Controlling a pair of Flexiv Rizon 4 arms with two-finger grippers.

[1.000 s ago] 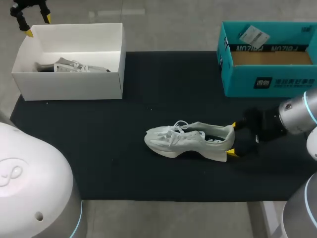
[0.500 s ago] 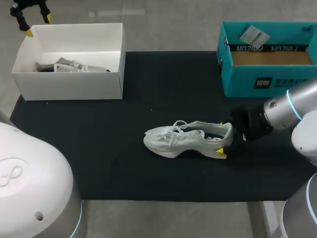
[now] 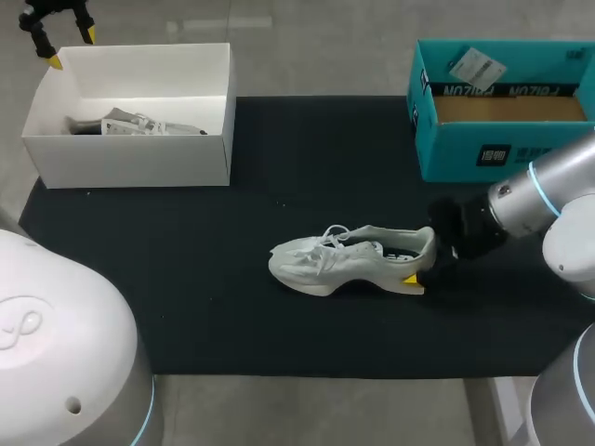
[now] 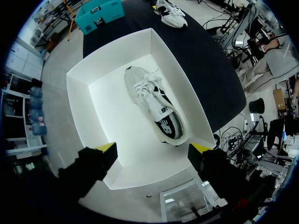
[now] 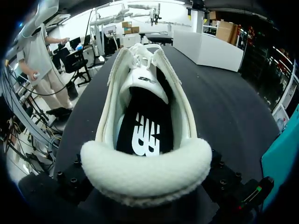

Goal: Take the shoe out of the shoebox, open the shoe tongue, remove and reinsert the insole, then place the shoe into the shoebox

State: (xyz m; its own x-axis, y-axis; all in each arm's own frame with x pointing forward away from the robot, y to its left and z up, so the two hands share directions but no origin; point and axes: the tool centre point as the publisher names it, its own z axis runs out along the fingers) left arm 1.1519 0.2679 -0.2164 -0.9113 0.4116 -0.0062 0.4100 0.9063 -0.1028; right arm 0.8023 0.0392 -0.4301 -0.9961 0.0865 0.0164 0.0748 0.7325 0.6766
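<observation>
A white shoe point(image 3: 353, 260) lies on its sole on the black mat point(image 3: 214, 279), toe to the left. My right gripper point(image 3: 423, 256) is at its heel, open, with one yellow fingertip point(image 3: 410, 279) along the near side; the far one is hidden. In the right wrist view the padded heel collar of the shoe point(image 5: 145, 172) fills the gap of the right gripper point(image 5: 145, 191), and the black insole point(image 5: 142, 130) shows inside. My left gripper point(image 3: 58, 35) hangs open over the far left corner of the white shoebox point(image 3: 139, 158). The left gripper point(image 4: 153, 148) looks down into the shoebox point(image 4: 79, 112).
A second white shoe point(image 3: 139, 124) lies inside the white shoebox, also seen as the shoe point(image 4: 156, 109) below the left gripper. A teal box point(image 3: 502, 153) stands at the back right of the mat.
My right gripper has slid left onto the shoe's heel, and the shoe has shifted slightly left. The left arm has stayed still.
</observation>
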